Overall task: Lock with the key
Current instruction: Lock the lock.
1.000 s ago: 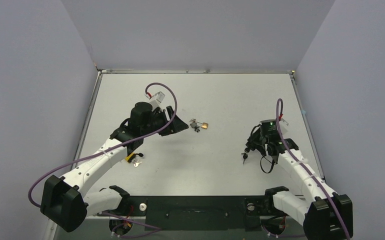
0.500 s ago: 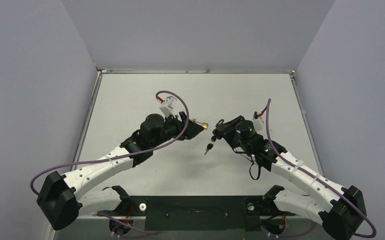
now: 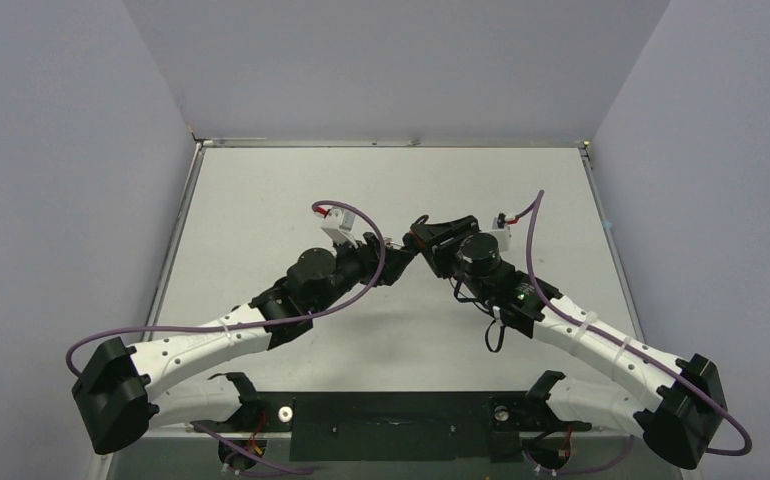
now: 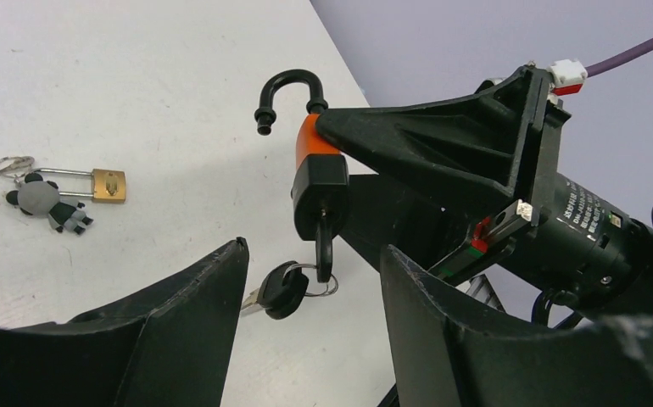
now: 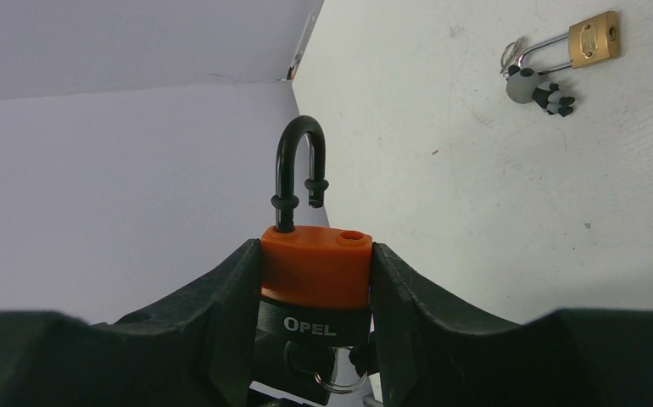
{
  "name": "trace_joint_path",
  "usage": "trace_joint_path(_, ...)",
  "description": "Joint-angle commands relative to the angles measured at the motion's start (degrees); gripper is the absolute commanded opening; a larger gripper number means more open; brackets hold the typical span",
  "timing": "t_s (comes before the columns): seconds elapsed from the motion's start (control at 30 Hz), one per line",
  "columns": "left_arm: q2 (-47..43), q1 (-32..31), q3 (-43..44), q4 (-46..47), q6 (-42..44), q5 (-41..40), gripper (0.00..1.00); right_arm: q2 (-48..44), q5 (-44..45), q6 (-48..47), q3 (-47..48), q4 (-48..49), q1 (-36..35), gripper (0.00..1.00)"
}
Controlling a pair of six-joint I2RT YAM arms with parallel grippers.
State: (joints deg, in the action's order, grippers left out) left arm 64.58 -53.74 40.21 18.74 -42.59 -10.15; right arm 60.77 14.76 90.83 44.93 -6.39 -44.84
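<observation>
Since the earlier frame, both arms have swung inward, and the two grippers now meet nose to nose above the middle of the table (image 3: 261, 190). The key bunch, which hung in the open gap between them, now sits directly in front of the left gripper.

The right gripper (image 5: 315, 254) is clamped on the OPEL padlock (image 4: 317, 182), one finger on each side of the orange upper body. The padlock is held upright, clear of the table. Its black shackle (image 5: 299, 161) is raised: one leg sits in the body and the free end stands above its hole.

The key (image 4: 285, 290) hangs at the underside of the padlock. One black-headed key stands in the bottom of the body, and a second dangles from the small ring.

The left gripper (image 4: 310, 259) has its fingers spread apart on either side of the hanging bunch. No contact is visible.

A brass padlock (image 4: 107, 184) with a panda charm (image 4: 47, 201) lies flat on the table, well apart from both grippers.
</observation>
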Motion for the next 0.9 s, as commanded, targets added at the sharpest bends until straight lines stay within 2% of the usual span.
trace_joint_path(0.0, -0.21, -0.58, 1.69, 4.92, 2.96, -2.95, 0.56, 0.47, 1.45, 2.76, 3.37, 8.21, -0.67, 0.00)
trace_joint_path(0.37, 0.84, -0.43, 1.05, 9.64, 4.31, -3.58, 0.56, 0.95, 1.43, 3.65, 3.91, 8.52, -1.66, 0.00)
trace_joint_path(0.87, 1.89, 0.24, 0.58, 11.53, 6.31, -3.47, 0.54, 1.22, -1.18, 4.35, 4.37, 9.52, -2.23, 0.00)
